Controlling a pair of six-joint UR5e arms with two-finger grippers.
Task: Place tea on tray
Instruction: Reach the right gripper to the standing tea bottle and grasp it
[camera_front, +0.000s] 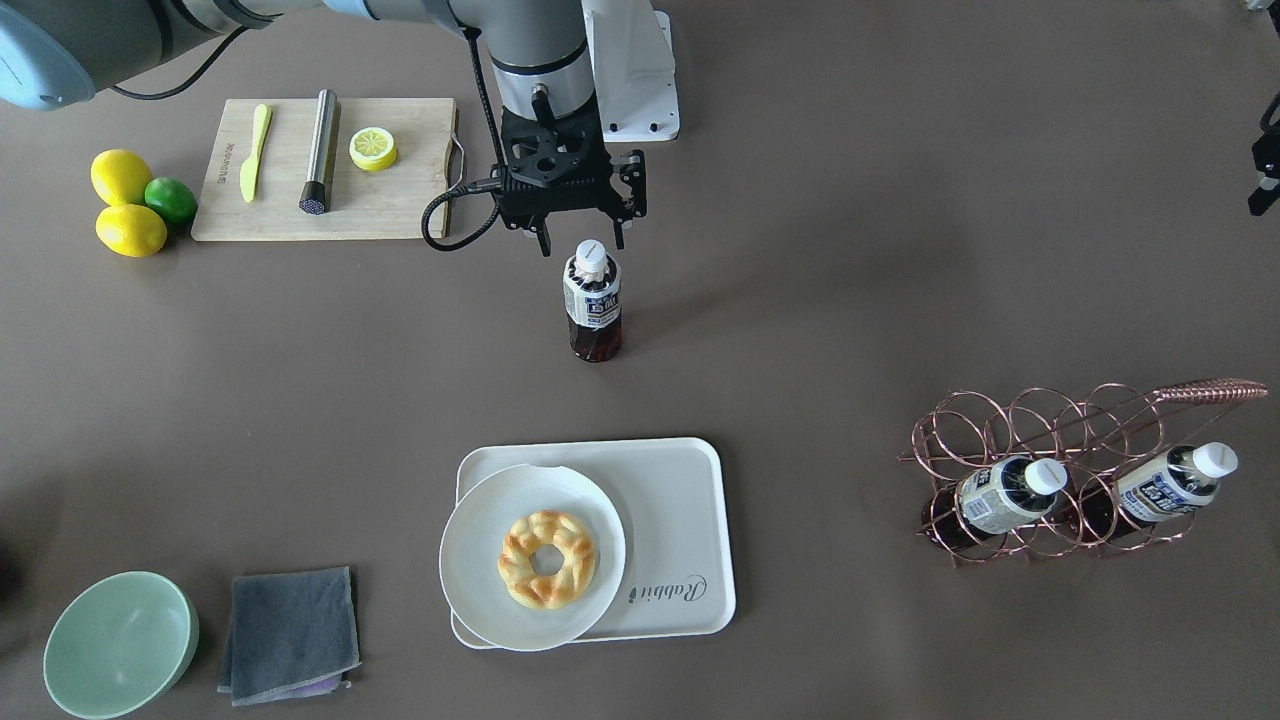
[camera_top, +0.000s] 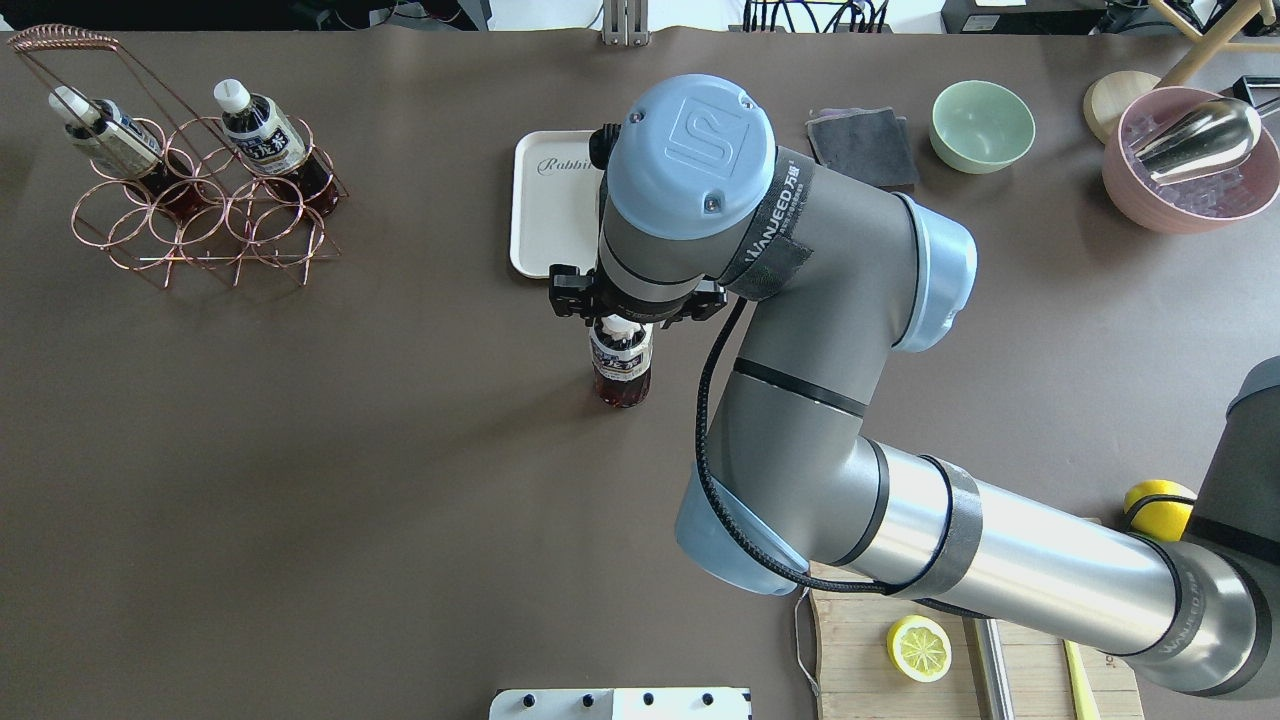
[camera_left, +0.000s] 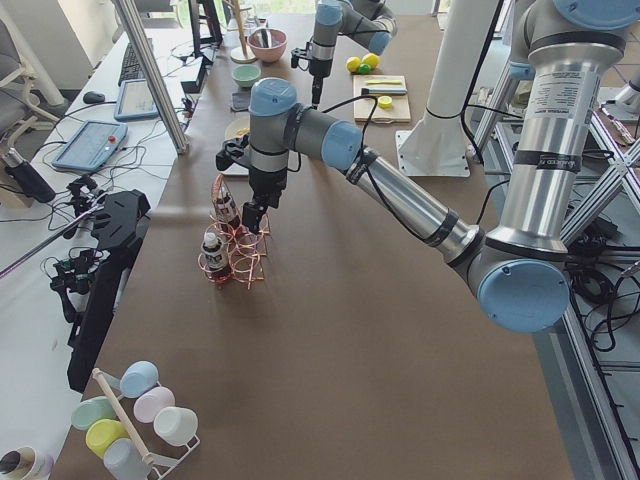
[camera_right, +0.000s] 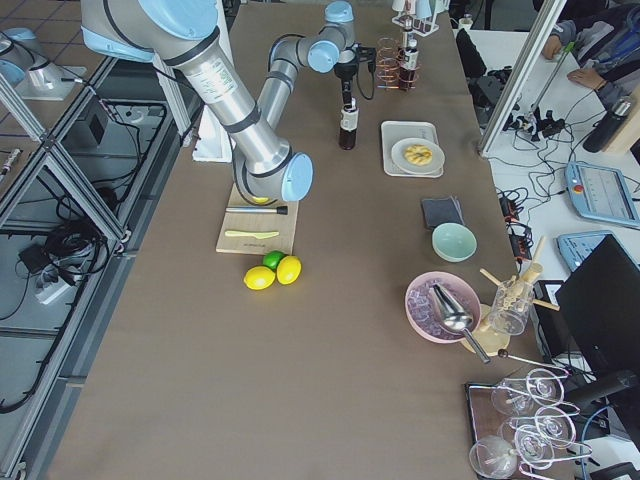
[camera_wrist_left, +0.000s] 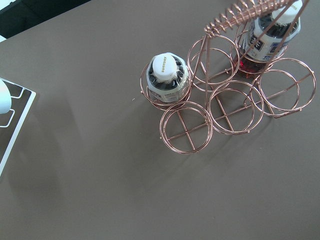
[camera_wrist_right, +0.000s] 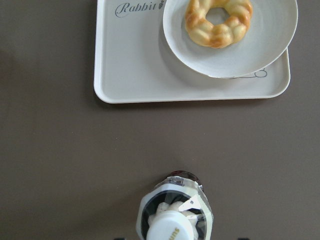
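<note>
The tea bottle (camera_front: 593, 305) stands upright on the table, apart from the tray; it also shows in the overhead view (camera_top: 621, 365) and the right wrist view (camera_wrist_right: 175, 220). The off-white "Rabbit" tray (camera_front: 680, 500) lies nearer the operators' side and carries a round plate (camera_front: 480, 590) with a pastry ring. My right gripper (camera_front: 582, 247) hangs open just above the bottle's white cap, a finger on each side, holding nothing. My left gripper (camera_front: 1265, 170) shows only at the frame's edge; it is open.
A copper wire rack (camera_front: 1050, 440) holds two more alike bottles (camera_front: 1005, 495). A cutting board (camera_front: 400, 200) with knife, metal rod and lemon half lies near the robot, lemons and a lime (camera_front: 130, 205) beside it. A green bowl (camera_front: 120, 645) and grey cloth (camera_front: 290, 630) lie near the tray.
</note>
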